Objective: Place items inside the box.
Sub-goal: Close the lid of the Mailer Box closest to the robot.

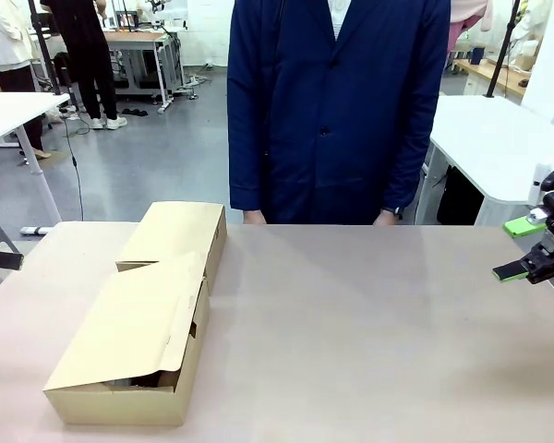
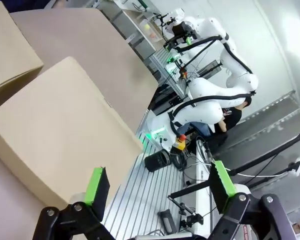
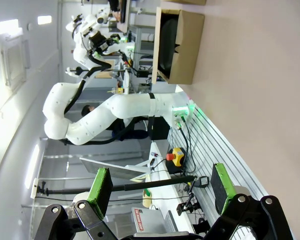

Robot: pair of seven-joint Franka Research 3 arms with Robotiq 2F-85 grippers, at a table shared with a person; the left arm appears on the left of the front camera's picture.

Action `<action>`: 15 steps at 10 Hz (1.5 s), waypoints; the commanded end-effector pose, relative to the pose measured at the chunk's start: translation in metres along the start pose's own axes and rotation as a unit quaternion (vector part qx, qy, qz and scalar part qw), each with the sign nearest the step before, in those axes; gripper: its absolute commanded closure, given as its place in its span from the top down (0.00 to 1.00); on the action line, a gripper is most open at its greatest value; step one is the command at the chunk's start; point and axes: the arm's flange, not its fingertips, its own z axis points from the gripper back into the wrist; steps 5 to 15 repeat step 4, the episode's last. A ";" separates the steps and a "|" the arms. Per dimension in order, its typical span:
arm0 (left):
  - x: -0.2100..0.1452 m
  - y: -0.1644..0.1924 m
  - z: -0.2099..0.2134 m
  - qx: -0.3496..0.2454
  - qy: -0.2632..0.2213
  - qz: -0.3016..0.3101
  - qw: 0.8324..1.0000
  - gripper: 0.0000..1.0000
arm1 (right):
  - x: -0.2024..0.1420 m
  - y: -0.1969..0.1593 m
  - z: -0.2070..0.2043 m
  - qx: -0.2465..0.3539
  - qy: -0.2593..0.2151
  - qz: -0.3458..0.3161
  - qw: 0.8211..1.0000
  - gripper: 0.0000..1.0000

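Lighting: bright, even, coming from overhead; ceiling panels are glaring white in both wrist views. Shadows: a soft, short one is lying along the near side of the box (image 1: 134,346), and its open end is showing dark inside. Focus: the front view is staying sharp throughout. Distortion: wide-angle bending is curving lines toward the wrist views' edges.

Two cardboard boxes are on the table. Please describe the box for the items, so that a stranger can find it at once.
Look at the robot's left part of the table, where two brown boxes stand end to end. The box is the nearer, longer one. Unlike the smaller box behind it, its wide flap lid sits slightly raised over a dark gap.
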 end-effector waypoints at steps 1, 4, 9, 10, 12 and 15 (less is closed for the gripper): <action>-0.007 0.002 0.002 -0.007 0.000 -0.004 1.000 1.00 | 0.002 -0.002 0.000 -0.001 -0.004 0.007 1.000 1.00; -0.007 0.002 0.002 -0.007 0.000 -0.004 1.000 1.00 | 0.002 -0.002 0.000 -0.001 -0.004 0.007 1.000 1.00; -0.007 0.002 0.002 -0.007 0.000 -0.004 1.000 1.00 | 0.002 -0.002 0.000 -0.001 -0.004 0.007 1.000 1.00; -0.007 0.002 0.002 -0.007 0.000 -0.004 1.000 1.00 | 0.002 -0.002 0.000 -0.001 -0.004 0.007 1.000 1.00; -0.007 0.002 0.002 -0.007 0.000 -0.004 1.000 1.00 | 0.002 -0.002 0.000 -0.001 -0.004 0.007 1.000 1.00; -0.007 0.002 0.002 -0.007 0.000 -0.004 1.000 1.00 | 0.002 -0.002 0.000 -0.001 -0.004 0.007 1.000 1.00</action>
